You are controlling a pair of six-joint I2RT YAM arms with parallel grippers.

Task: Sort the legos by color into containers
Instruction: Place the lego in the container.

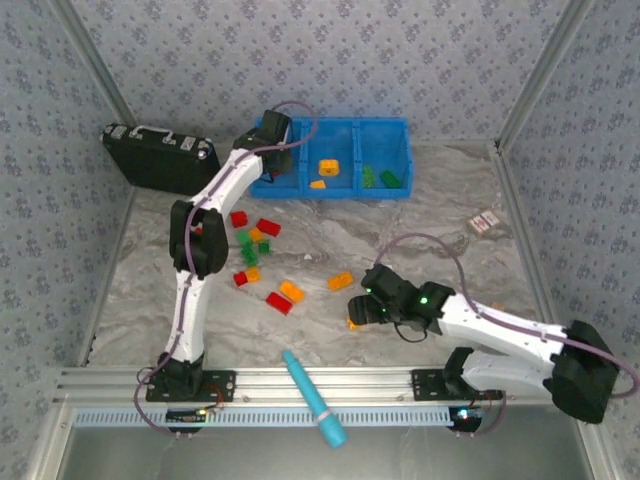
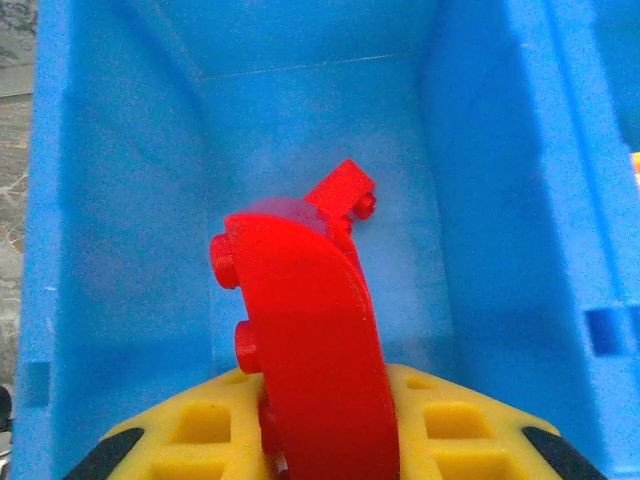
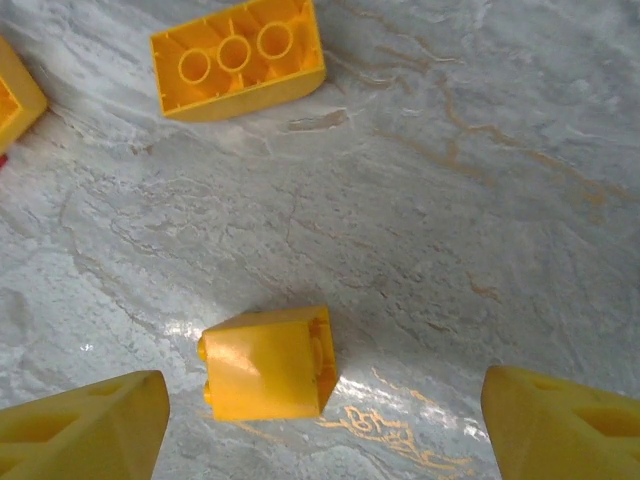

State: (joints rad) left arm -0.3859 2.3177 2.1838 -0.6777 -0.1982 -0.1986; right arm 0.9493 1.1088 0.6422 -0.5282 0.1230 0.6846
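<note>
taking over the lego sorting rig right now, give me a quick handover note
Left tool: shut on a red curved brick, over the bin's left compartment, where one red brick already lies.
Right tool: open, straddling a yellow brick on the table.
Done: yellow bricks in the middle compartment, green bricks in the right compartment.
To do: red, green and yellow loose bricks on the table, plus both bricks above.

Grey-veined marble tabletop (image 1: 420, 230) enclosed by pale floral-patterned walls (image 1: 330, 55), with an aluminium rail (image 1: 330, 382) along the near edge.
</note>
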